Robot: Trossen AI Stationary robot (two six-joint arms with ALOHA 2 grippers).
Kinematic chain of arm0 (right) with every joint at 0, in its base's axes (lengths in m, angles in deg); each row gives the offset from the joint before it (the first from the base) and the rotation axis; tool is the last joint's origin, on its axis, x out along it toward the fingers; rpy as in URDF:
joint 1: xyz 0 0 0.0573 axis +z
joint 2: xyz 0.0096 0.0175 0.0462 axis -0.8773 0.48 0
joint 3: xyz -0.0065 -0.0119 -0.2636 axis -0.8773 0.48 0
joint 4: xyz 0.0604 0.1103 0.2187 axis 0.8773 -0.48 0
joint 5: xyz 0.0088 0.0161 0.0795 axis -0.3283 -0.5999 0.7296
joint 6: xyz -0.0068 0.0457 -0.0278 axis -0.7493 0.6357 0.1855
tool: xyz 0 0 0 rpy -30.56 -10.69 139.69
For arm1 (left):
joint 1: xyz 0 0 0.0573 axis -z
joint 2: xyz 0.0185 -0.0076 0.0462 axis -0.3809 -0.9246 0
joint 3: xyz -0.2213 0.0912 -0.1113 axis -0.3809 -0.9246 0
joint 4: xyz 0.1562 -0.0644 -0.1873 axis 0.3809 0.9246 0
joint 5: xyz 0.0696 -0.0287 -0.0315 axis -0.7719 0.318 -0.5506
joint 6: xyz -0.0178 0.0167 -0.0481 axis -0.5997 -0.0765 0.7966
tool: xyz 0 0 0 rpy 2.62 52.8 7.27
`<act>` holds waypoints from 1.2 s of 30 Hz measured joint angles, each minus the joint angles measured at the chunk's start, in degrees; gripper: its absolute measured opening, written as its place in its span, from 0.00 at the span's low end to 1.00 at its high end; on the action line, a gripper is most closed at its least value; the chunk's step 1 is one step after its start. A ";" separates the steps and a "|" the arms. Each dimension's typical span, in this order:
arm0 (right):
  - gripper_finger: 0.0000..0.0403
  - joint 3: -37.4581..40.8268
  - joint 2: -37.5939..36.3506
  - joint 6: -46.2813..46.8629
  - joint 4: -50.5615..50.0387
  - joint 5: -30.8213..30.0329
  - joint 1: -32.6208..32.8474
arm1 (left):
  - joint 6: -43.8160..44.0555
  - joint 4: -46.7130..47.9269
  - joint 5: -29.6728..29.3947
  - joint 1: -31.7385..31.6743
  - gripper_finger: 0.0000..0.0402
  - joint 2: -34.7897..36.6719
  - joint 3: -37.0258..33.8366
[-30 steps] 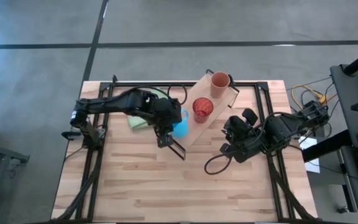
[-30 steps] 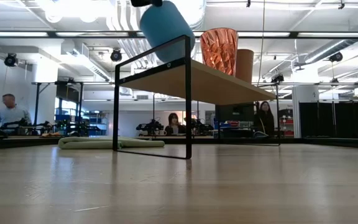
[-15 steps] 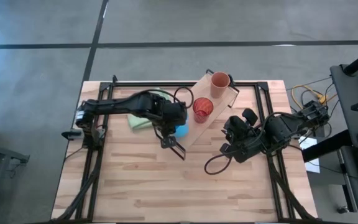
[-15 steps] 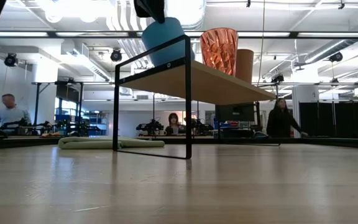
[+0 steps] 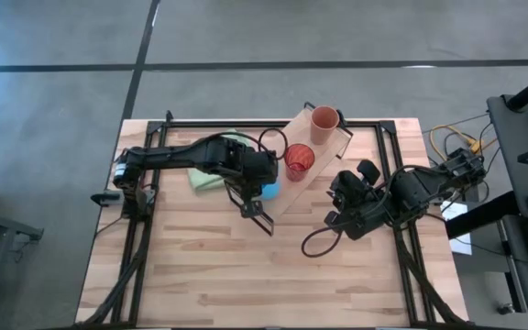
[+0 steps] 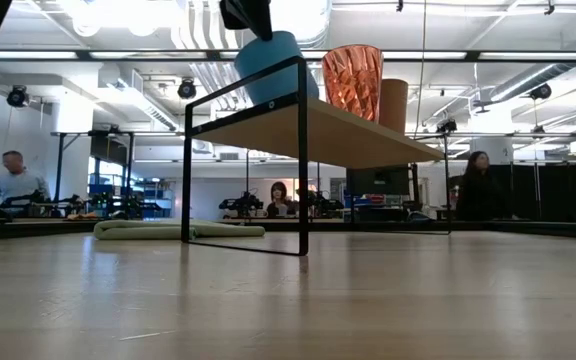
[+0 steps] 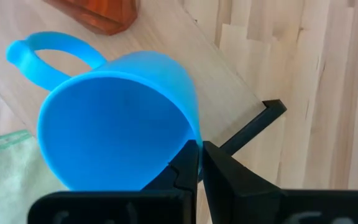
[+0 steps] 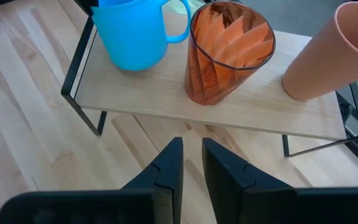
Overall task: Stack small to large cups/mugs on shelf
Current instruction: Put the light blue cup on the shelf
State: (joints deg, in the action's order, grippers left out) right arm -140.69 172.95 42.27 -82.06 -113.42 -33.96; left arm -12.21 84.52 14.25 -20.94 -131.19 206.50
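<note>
Blue mug clamped by left gripper, set on shelf (right gripper idle, slightly parted); needs releasing next.

Three cups stand in a row on the shelf.

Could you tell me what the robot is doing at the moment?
The left gripper holds the blue mug by its rim at one end of the wooden shelf. The red tumbler and the orange-brown cup already stand on the shelf in a row. The right gripper waits open over the table, facing the shelf.
</note>
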 joint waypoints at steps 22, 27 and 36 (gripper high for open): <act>0.13 0.00 0.00 0.17 -0.20 0.01 0.00 | -1.12 -2.03 -0.17 -0.07 0.00 -0.50 -0.17; 0.13 0.00 0.00 0.15 -0.20 0.00 0.00 | -1.06 -2.25 -0.15 -0.04 0.00 -0.50 0.00; 0.13 0.00 0.00 0.15 -0.20 0.02 0.00 | -0.83 -2.23 1.39 -0.07 0.00 -0.48 -0.12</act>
State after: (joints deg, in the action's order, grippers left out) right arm -140.69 172.95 42.42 -82.26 -113.39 -33.96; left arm -13.04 82.29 15.64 -21.00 -131.68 206.38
